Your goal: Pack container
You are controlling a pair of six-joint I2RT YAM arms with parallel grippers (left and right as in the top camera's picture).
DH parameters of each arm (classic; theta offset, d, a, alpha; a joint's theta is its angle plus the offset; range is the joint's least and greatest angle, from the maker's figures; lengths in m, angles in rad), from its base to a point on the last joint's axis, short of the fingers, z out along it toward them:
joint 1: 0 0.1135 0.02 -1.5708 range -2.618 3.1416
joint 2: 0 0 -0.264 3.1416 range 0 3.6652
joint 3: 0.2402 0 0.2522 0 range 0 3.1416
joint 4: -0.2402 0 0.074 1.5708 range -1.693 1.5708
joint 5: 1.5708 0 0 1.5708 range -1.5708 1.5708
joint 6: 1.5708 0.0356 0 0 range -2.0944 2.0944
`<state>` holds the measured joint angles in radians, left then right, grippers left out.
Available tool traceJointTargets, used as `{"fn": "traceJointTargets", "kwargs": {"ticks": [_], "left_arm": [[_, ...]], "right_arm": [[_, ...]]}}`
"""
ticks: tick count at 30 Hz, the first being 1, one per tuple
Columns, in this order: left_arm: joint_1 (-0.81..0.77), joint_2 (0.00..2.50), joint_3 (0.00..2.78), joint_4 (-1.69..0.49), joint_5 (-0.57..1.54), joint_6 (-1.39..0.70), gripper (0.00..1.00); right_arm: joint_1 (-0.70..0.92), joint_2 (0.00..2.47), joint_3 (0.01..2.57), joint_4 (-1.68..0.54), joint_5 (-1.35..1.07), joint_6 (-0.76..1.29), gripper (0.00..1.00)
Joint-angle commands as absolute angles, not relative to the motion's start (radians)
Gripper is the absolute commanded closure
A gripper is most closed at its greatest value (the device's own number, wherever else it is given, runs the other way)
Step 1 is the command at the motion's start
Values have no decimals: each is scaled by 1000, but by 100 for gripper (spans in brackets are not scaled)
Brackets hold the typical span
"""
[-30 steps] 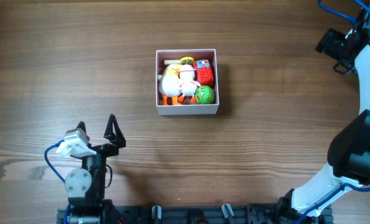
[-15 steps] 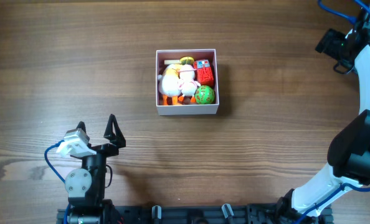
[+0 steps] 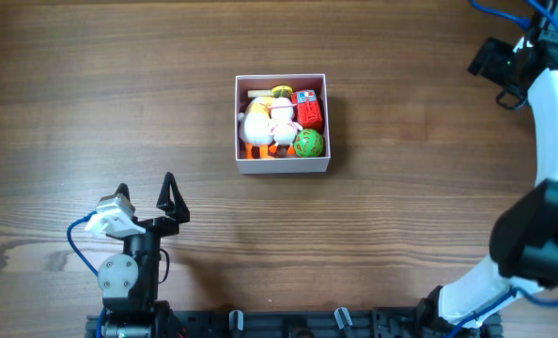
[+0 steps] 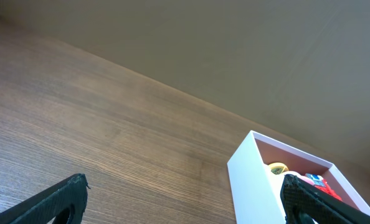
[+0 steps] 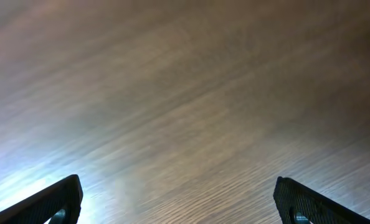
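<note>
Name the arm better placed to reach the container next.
Left, likely: the left gripper sits nearer the container, which its wrist camera sees; the right gripper faces only table.

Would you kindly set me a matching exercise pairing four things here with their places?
Things:
1 green ball
2 red toy
3 left gripper
4 right gripper

Places:
A over the table's far right corner
B container's near right corner
C near the table's front edge, left of the container
D container's far right corner

Pairs: 1-B, 2-D, 3-C, 4-A.
</note>
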<state>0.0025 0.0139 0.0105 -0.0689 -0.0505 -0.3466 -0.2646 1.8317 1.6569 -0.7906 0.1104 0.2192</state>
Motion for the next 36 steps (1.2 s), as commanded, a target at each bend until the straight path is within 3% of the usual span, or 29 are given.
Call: {"fn": "traceJointTargets", "kwargs": {"ticks": [1,13,21,31,36], "left_arm": [[10,3,6,-68,-42,-345,0],[10,3,6,-68,-42,-345,0],[10,3,6,-68,-41,-345,0],[10,3,6,-68,-41,-345,0],[10,3,6,-68,-42,-345,0]], "right_arm": [[-227,1627,1662,-768,139,201,0],[-219,1155,1523,-675,138,206,0],[-219,752,998,-223,9,-64,0],[-202,352,476,79,-40,4,0],[-175,220,327,127,-39,0,0]]}}
